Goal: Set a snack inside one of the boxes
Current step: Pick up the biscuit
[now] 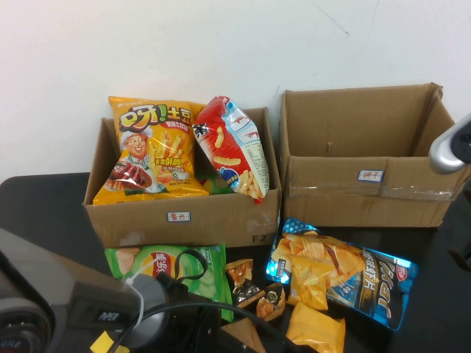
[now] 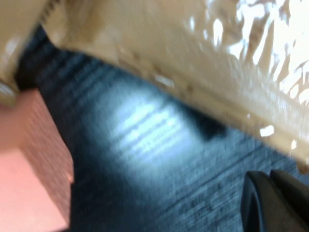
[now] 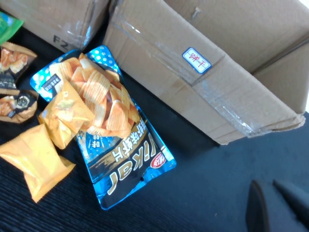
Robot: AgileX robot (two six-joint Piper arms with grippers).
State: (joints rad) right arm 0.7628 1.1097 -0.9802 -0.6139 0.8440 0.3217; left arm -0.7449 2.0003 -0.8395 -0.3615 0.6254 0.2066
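Note:
The left cardboard box (image 1: 184, 213) holds a yellow chips bag (image 1: 151, 151) and a red snack bag (image 1: 232, 147), both standing up. The right cardboard box (image 1: 368, 158) looks empty; it also shows in the right wrist view (image 3: 193, 72). On the black table lie a green chips bag (image 1: 173, 268), a blue chips bag (image 1: 338, 276) (image 3: 104, 125), small orange packs (image 1: 316, 327) (image 3: 36, 159) and small dark packets (image 1: 246, 279). My left gripper (image 2: 263, 176) is shut and empty, low over the table beside a shiny brown snack packet. My right gripper (image 3: 264, 183) is shut and empty over bare table, in front of the right box.
My left arm (image 1: 73, 309) fills the near left corner with its cables. A part of my right arm (image 1: 450, 143) shows at the right edge by the right box. A white wall stands behind the boxes.

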